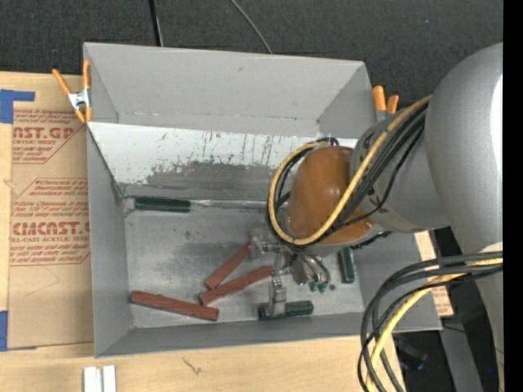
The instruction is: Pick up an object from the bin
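My gripper (280, 278) is low in the bin's front right part, under the arm's orange cover. It hangs right above the right end of a brown stick (238, 285) and just behind a dark green stick (288, 309) that lies along the front wall. A second brown stick (227, 267) lies slanted just to its left. Another short green stick (347, 265) lies to its right, near the right wall. I see nothing held by the gripper.
A third brown stick (172, 305) lies at the front left. A dark green stick (162, 205) lies at the back left, along the foot of the sloping wall. The arm and its cables cover the bin's right side.
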`<state>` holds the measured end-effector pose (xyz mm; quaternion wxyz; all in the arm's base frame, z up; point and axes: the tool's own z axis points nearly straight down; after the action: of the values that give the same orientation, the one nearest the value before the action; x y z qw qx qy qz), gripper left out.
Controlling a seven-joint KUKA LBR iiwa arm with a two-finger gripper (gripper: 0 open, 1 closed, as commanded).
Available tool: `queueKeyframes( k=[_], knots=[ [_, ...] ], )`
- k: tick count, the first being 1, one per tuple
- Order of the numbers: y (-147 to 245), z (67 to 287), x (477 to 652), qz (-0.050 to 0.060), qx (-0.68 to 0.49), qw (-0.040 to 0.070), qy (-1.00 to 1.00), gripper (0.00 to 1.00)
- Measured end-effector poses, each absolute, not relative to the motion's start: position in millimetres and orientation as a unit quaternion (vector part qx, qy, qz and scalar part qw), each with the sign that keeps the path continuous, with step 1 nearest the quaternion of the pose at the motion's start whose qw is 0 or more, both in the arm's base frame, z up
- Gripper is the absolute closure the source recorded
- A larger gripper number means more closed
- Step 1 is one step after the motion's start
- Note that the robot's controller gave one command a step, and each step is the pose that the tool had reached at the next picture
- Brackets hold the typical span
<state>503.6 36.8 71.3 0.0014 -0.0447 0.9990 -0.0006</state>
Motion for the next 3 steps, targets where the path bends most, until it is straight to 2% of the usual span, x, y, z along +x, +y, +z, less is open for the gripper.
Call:
queueKeyframes(
  k=[1,3],
  knots=[
    [56.1,74.1,552.6,0.0,-0.047,0.003,0.999,1.0],
    [56.3,79.9,550.2,0.0,-0.048,-0.002,0.999,1.0]
  ],
)
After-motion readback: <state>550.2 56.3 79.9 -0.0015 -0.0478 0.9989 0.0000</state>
